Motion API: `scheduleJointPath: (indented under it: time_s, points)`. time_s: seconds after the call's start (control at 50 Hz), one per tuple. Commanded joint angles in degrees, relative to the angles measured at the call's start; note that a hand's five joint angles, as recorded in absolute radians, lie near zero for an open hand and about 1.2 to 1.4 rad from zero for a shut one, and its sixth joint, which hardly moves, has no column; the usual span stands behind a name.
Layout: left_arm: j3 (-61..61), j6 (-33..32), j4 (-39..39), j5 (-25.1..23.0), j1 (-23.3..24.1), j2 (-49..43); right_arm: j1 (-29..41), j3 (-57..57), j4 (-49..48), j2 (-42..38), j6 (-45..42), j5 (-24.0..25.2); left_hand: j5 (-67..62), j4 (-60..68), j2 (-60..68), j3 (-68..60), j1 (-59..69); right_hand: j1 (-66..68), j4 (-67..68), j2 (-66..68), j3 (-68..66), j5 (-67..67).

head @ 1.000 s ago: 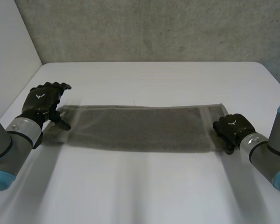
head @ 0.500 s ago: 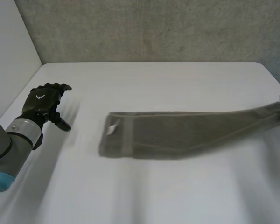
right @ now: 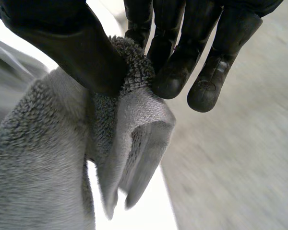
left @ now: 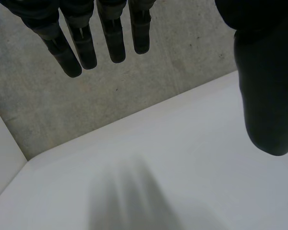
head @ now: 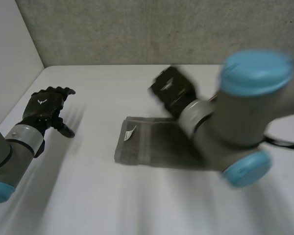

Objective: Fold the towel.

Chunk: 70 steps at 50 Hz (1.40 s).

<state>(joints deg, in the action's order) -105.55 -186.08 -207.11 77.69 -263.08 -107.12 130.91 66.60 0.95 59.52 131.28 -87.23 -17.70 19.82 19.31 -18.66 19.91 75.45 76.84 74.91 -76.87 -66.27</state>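
My right hand (right: 72, 45) pinches towel (head: 146, 146) end; shallow grip may slip mid-fold. Left hand (head: 45, 108) loose-fingered, empty, 9 o'clock.

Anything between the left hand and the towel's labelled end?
Nothing visible. Bare white table lies between the open left hand and the labelled end of the grey terry towel. The right hand pinches a towel edge.

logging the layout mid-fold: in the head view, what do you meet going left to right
left hand -> labelled end of the towel -> right hand -> right arm
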Motion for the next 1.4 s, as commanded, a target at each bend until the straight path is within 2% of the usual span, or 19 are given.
scheduleJointPath:
  time_s: [0.02,0.06,0.08,0.1,0.18,0.24,0.28,0.34,0.4,0.62,0.72,0.86,0.88,0.9,0.94,1.12,1.22,1.32,1.4]
  points:
    - [-0.1,0.0,0.0,0.0,0.0,-0.1,5.6,1.3,-1.0,-9.1,-0.7,0.2,12.9,-5.1,-4.6,3.9,-5.2,-3.7,-5.1,-3.2,5.1,4.5]
    - [-0.2,0.0,0.0,0.0,0.2,-0.2,5.1,1.6,-1.0,-11.2,-0.5,0.0,13.1,-5.2,-4.7,4.1,-5.3,-55.5,-56.9,-54.9,56.9,56.3]
    - [-0.2,0.0,0.0,0.0,0.2,-0.2,5.1,1.6,-1.0,-11.2,-0.5,0.0,13.1,-5.2,-4.7,4.1,-5.3,-55.8,-57.2,-55.2,57.2,56.6]
    - [-0.2,0.0,0.0,0.0,0.3,-0.2,5.1,1.6,-1.0,-11.1,-0.1,-0.7,13.1,-5.2,-4.7,4.1,-5.3,-65.4,-66.8,-64.9,66.9,66.3]
    - [-0.2,0.0,0.0,0.0,0.5,-0.3,4.6,2.0,-1.0,-8.8,1.4,-0.2,13.1,-5.2,-4.7,4.1,-5.3,-65.4,-66.8,-64.9,66.9,66.3]
    - [-0.2,-0.1,0.0,0.0,0.5,-0.4,0.6,4.9,-1.2,-1.8,5.7,0.1,13.1,-5.2,-4.7,4.1,-5.3,-65.4,-66.8,-64.9,66.9,66.3]
    - [-0.2,0.0,0.0,0.0,0.5,-0.4,-3.7,9.3,-1.7,5.0,12.3,2.4,13.3,-5.4,-4.9,4.2,-5.5,-65.4,-66.8,-64.9,66.9,66.3]
    - [-0.2,0.0,0.0,0.0,0.5,-0.4,-5.6,11.5,-1.7,7.9,15.7,4.5,13.3,-5.4,-4.9,4.2,-5.5,-65.4,-66.8,-64.9,66.9,66.3]
    - [-0.2,0.0,0.0,0.0,0.6,-0.5,-13.9,18.9,-0.9,13.7,22.4,10.4,13.3,-5.4,-4.9,4.2,-5.5,-65.4,-66.8,-64.9,66.9,66.3]
    - [-0.4,-0.1,0.0,0.0,0.7,-0.8,-26.1,36.1,-3.6,16.0,16.4,16.6,13.3,-5.4,-4.9,4.2,-5.5,-65.4,-66.8,-64.9,66.9,66.3]
    - [-0.6,-0.1,0.0,0.0,1.2,-0.9,-27.6,40.5,-9.9,9.8,14.3,18.4,13.3,-5.4,-4.9,4.2,-5.5,-44.1,-45.5,-43.5,45.5,44.9]
    - [-1.1,-0.1,0.0,0.0,1.5,-0.9,-27.7,39.8,-12.8,6.1,13.9,18.1,13.3,-5.4,-4.9,4.2,-5.5,-30.9,-32.3,-30.4,32.3,31.7]
    - [-1.1,-0.1,0.0,0.0,1.7,-0.9,-27.6,39.4,-13.1,5.3,13.9,17.8,13.3,-5.4,-4.9,4.2,-5.5,-19.9,-21.3,-19.3,21.3,20.7]
    - [-1.1,-0.1,0.0,0.0,1.7,-0.9,-27.6,39.4,-13.1,5.3,13.9,17.8,13.3,-5.4,-4.9,4.2,-5.5,-19.8,-21.2,-19.2,21.2,20.6]
    - [-1.2,-0.1,0.0,0.0,1.8,-0.8,-27.2,38.4,-13.4,4.2,13.9,16.5,13.3,-5.4,-4.9,4.2,-5.5,4.5,3.1,5.0,-3.0,-3.6]
    - [-0.5,-0.1,0.3,-0.1,3.0,1.0,-26.2,34.6,-12.3,11.4,12.1,12.8,13.6,-5.7,-5.2,4.6,-5.8,4.6,3.2,5.1,-3.1,-3.7]
    - [0.4,0.3,0.7,0.1,5.1,4.7,-17.1,27.4,-7.5,14.3,11.3,12.6,13.6,-5.7,-5.2,4.6,-5.8,4.6,3.2,5.1,-3.1,-3.7]
    - [1.2,0.7,0.6,0.4,5.5,9.9,-4.1,14.0,2.9,6.9,9.1,12.5,14.0,-6.1,-5.6,4.9,-6.2,4.6,3.2,5.1,-3.1,-3.7]
    - [1.5,0.7,0.6,0.6,5.4,11.3,1.6,7.1,8.3,0.6,4.4,12.5,14.0,-6.1,-5.6,4.9,-6.2,4.6,3.2,5.1,-3.1,-3.7]
